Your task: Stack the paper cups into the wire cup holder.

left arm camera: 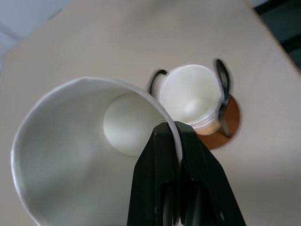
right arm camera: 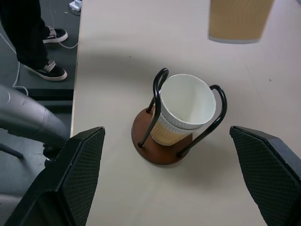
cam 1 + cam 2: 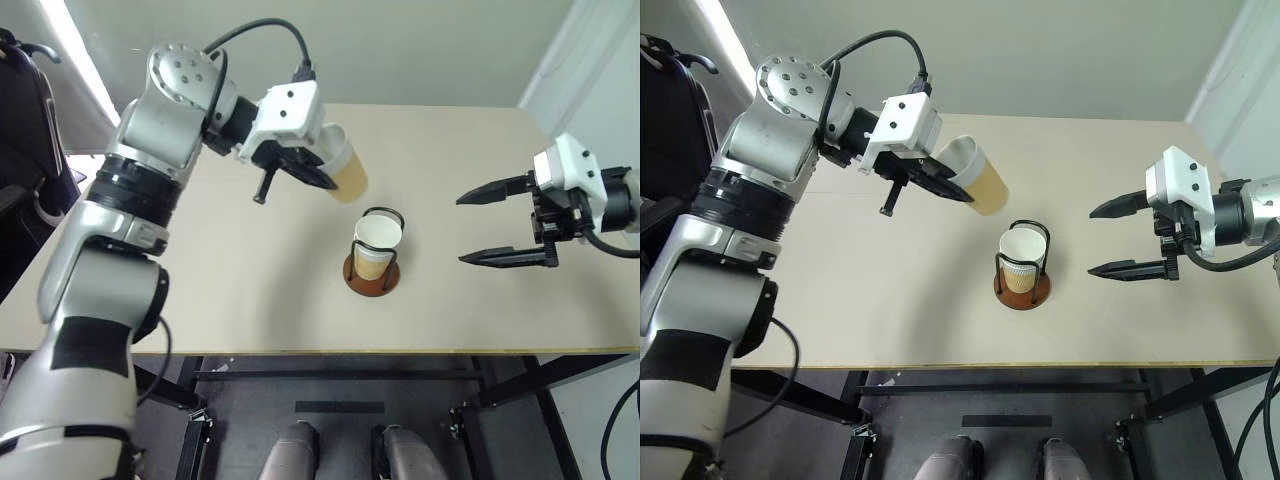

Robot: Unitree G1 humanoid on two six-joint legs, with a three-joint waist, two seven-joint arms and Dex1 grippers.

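On the table [image 3: 250, 290], wire cup holder [image 3: 373, 272] holds nested paper cups [image 3: 377, 240].

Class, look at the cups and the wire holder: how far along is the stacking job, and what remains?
Done: the wire cup holder already has cups nested in it; two rims seem to show. In hand: the left gripper is shut on another paper cup, held tilted above the table, up and to one side of the holder. Left: bring that cup over the holder and drop it in. The right gripper is open, holding nothing.

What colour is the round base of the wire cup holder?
Reddish-brown base, clearest in the right wrist view.
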